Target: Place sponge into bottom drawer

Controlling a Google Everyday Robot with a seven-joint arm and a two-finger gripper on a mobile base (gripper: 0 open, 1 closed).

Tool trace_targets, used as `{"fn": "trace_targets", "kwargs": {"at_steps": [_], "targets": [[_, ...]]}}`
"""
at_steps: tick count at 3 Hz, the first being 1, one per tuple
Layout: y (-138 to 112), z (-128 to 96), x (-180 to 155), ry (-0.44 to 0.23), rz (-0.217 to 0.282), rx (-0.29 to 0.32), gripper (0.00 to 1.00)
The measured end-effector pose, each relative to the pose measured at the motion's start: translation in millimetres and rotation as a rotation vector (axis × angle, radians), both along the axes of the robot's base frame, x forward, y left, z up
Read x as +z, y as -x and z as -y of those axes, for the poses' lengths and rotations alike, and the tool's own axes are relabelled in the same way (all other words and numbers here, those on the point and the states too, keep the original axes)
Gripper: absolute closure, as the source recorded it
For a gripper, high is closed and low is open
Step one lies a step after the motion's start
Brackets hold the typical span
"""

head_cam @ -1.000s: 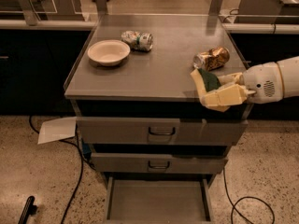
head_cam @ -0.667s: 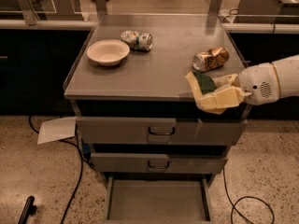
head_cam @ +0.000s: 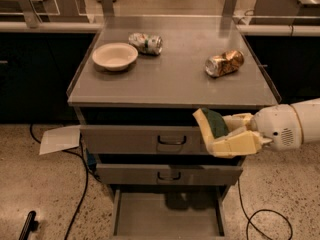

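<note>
The bottom drawer (head_cam: 165,216) stands pulled out at the foot of the cabinet (head_cam: 130,140), its flat floor facing up. The end effector (head_cam: 206,131) hangs in front of the top drawer, towards the cabinet's right side, its two fingers clamped on the sponge (head_cam: 216,123). The drawer lies straight below, slightly toward the cabinet's middle, so the coming move is probably mostly downward.
</note>
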State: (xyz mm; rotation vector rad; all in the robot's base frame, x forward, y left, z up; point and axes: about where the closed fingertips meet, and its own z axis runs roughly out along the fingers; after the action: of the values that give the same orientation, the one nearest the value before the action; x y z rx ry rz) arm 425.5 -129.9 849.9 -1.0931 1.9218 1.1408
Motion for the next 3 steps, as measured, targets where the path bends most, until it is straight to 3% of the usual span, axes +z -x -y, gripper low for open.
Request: {"fn": "trace_targets", "kwargs": {"at_steps": [1,3], "targets": [[17,5,-24,-0.018,0.005,-0.119,1.0],[36,10,-92,0.067,0.065,-0.367,1.0]]}}
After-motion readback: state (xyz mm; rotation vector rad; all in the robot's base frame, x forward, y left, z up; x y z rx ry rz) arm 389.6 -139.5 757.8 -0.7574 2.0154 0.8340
